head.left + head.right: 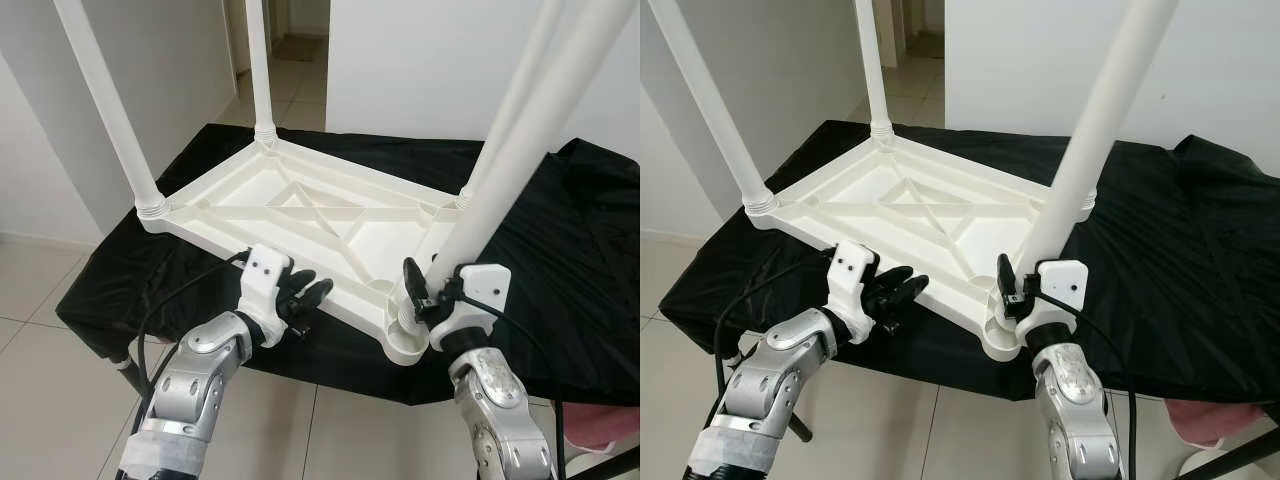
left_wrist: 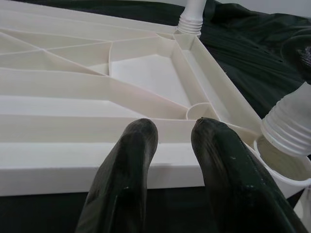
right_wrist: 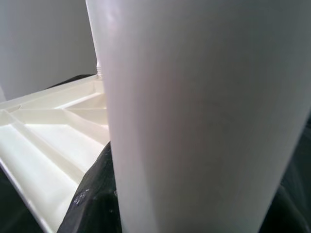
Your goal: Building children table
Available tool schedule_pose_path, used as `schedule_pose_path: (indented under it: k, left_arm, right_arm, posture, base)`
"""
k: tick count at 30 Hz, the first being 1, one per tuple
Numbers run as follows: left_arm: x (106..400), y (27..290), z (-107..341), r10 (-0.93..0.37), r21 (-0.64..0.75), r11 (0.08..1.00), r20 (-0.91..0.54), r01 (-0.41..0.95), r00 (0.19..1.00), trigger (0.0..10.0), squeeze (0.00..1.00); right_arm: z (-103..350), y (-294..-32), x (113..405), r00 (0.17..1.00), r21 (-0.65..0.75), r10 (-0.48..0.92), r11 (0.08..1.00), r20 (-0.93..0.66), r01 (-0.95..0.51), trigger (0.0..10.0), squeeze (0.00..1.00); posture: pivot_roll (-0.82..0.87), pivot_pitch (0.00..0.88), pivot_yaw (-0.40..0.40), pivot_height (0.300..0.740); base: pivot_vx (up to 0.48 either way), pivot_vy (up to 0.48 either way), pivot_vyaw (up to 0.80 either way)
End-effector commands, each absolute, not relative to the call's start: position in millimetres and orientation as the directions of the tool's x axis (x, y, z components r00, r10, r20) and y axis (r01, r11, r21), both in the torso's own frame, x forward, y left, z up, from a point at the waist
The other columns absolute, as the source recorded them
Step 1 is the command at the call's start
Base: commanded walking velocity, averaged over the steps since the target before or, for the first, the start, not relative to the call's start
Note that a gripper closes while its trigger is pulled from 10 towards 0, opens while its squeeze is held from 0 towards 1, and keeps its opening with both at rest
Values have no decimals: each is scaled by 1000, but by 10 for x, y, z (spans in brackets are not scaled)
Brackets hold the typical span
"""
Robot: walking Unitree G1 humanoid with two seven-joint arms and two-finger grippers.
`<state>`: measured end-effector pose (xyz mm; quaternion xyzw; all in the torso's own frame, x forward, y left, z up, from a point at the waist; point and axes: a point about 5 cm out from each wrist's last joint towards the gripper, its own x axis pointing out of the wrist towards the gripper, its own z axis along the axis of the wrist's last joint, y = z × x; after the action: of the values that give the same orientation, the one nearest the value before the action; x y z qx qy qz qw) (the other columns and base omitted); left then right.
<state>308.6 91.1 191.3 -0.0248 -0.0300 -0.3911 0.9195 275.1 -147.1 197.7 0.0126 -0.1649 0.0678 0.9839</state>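
Lying upside down on a black cloth [image 1: 560, 240], the white tabletop [image 1: 300, 215] shows its ribbed underside, with three legs already standing in their corner sockets: one at the far left [image 1: 105, 110], one at the back [image 1: 258, 65] and one at the far right [image 1: 1090, 195]. The right gripper [image 1: 428, 292] is clenched around the fourth leg [image 1: 520, 140] near its lower end, holding it tilted with its ribbed tip [image 2: 291, 124] just above the near corner socket [image 1: 405, 335]. The left gripper [image 1: 305, 295] hovers at the tabletop's near edge, its two fingers [image 2: 129, 170] slightly parted and grasping nothing, the tips above the rim. Tiled floor [image 1: 40, 350] lies below the cloth.
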Motion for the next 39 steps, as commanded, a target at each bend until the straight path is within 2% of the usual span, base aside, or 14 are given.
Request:
schedule_pose_path:
  k: [1,7,11,20,22,35,39]
  left_arm:
    - [3038,954,1926,-689,-47,719,82,693,720,10000,0]
    - [2927,921,1934,-716,15,696,95,718,692,10000,0]
    - [2877,892,1915,-732,1,678,83,735,676,10000,0]
    - [2733,797,1912,-779,57,626,90,777,621,10000,0]
    - [2658,780,1885,-821,66,570,76,819,565,10000,0]
    - [2584,796,1868,-849,116,528,45,842,526,10000,0]
    - [2582,776,1897,-860,127,509,51,851,507,10000,0]
  right_arm:
    - [1932,-1464,2664,935,8,139,989,327,-149,10000,0]
    - [1813,-1465,2631,944,0,165,985,287,-172,10000,0]
    - [1791,-1448,2634,941,-23,194,980,278,-196,10000,0]
    - [1737,-1383,2712,927,-151,275,958,256,-243,10000,0]
    - [1686,-1366,2720,920,-193,313,943,237,-271,10000,0]
    - [1560,-1392,2792,916,-213,352,926,192,-312,10000,0]
    - [1518,-1428,2855,928,-123,325,944,180,-307,10000,0]
  posture:
    - [-2,101,1,740]
    - [-4,103,4,740]
    - [-3,103,8,740]
    - [6,105,8,740]
    - [9,105,6,740]
    - [16,117,15,740]
    - [12,121,18,740]
  base:
    - [0,0,0]
    - [0,0,0]
    - [0,0,0]
    - [0,0,0]
    - [0,0,0]
    - [0,0,0]
    - [0,0,0]
